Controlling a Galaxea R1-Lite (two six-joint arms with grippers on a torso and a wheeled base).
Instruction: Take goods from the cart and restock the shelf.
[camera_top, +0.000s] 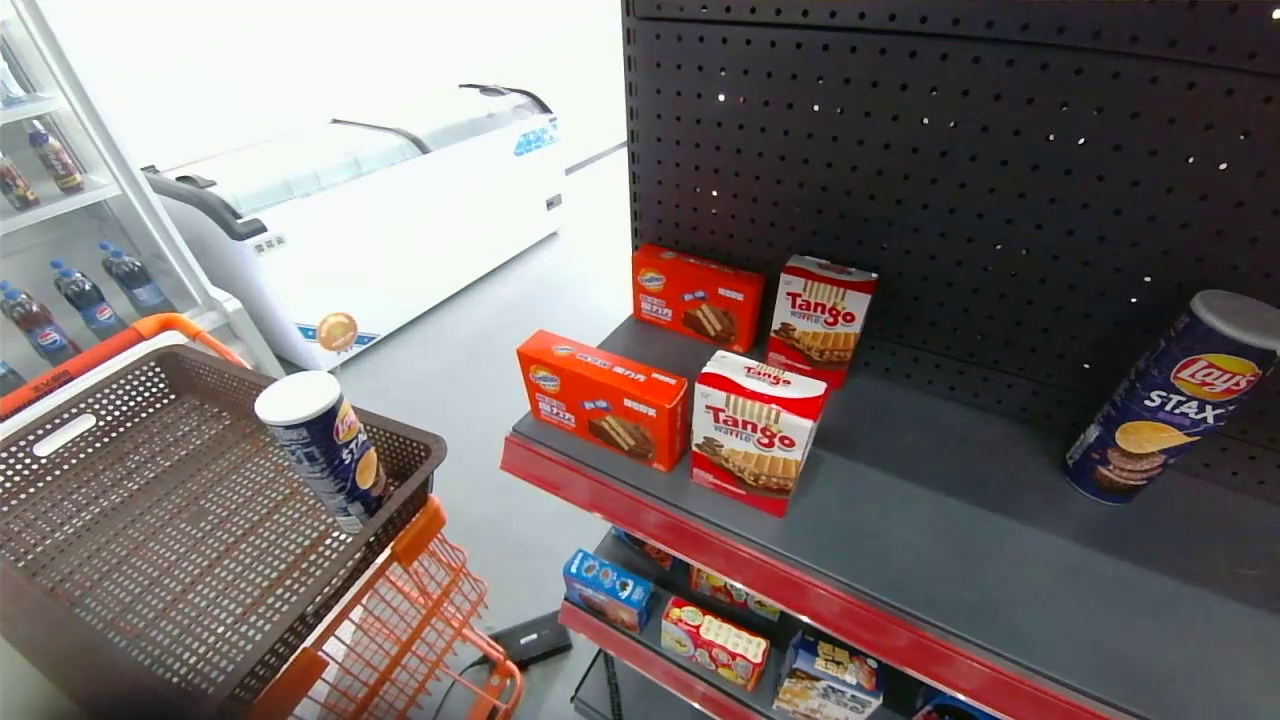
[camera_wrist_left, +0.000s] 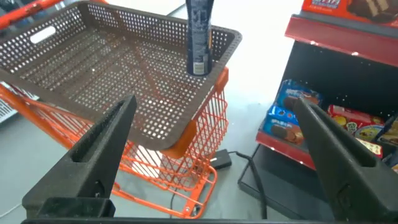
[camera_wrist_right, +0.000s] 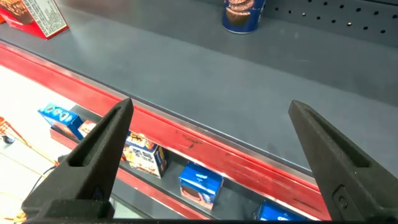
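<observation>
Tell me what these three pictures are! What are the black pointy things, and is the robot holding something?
It is a robot with two arms. The big picture comes from a camera on its head. The other two come from its wrists, so the black things are its left fingers and right fingers, open and holding nothing. One chip can stands in the brown basket on the orange cart. The shelf holds another chip can and four wafer boxes.
</observation>
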